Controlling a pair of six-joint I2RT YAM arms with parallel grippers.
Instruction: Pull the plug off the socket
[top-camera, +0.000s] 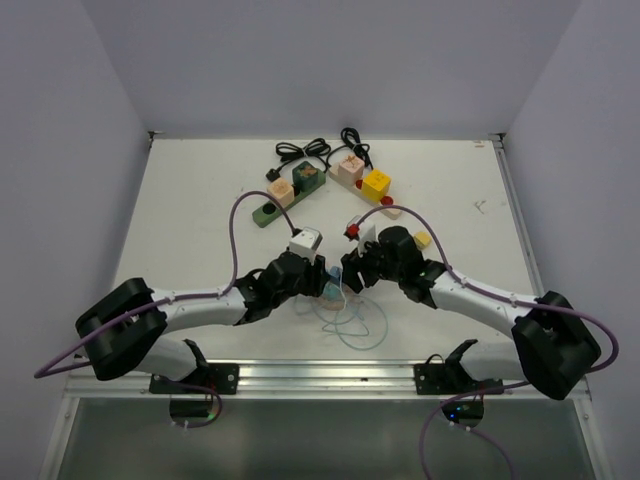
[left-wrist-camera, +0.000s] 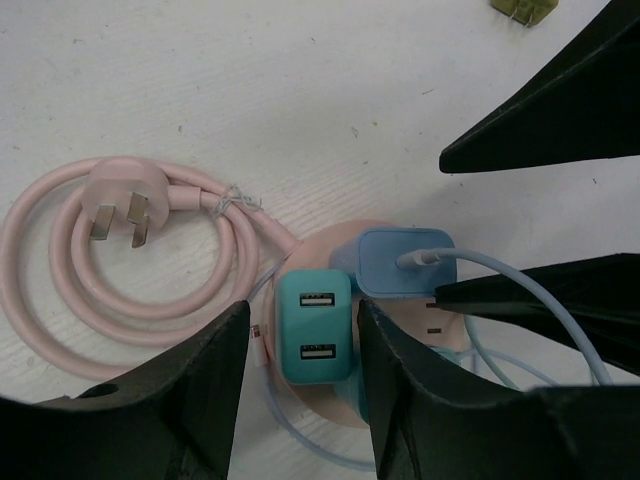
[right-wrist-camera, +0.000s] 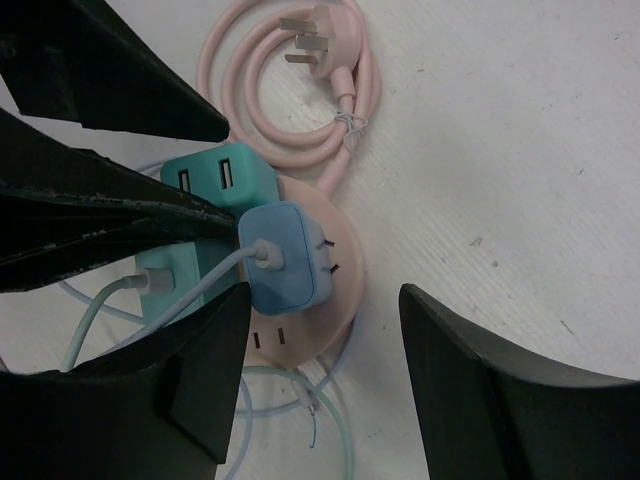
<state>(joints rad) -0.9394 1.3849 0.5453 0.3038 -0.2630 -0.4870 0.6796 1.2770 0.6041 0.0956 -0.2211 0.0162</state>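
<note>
Blue plug (right-wrist-camera: 283, 258) judged light, rigid, slick; take by flat sides; right gripper (right-wrist-camera: 325, 292) and left gripper (left-wrist-camera: 303, 312) stand close together.

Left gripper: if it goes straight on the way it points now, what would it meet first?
The left gripper would most likely meet the teal charger, which stands between its jaws on the pink socket; depth is unclear.

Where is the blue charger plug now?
In the left wrist view, the blue plug sits on the round pink socket, just up and right of the teal charger.
</note>
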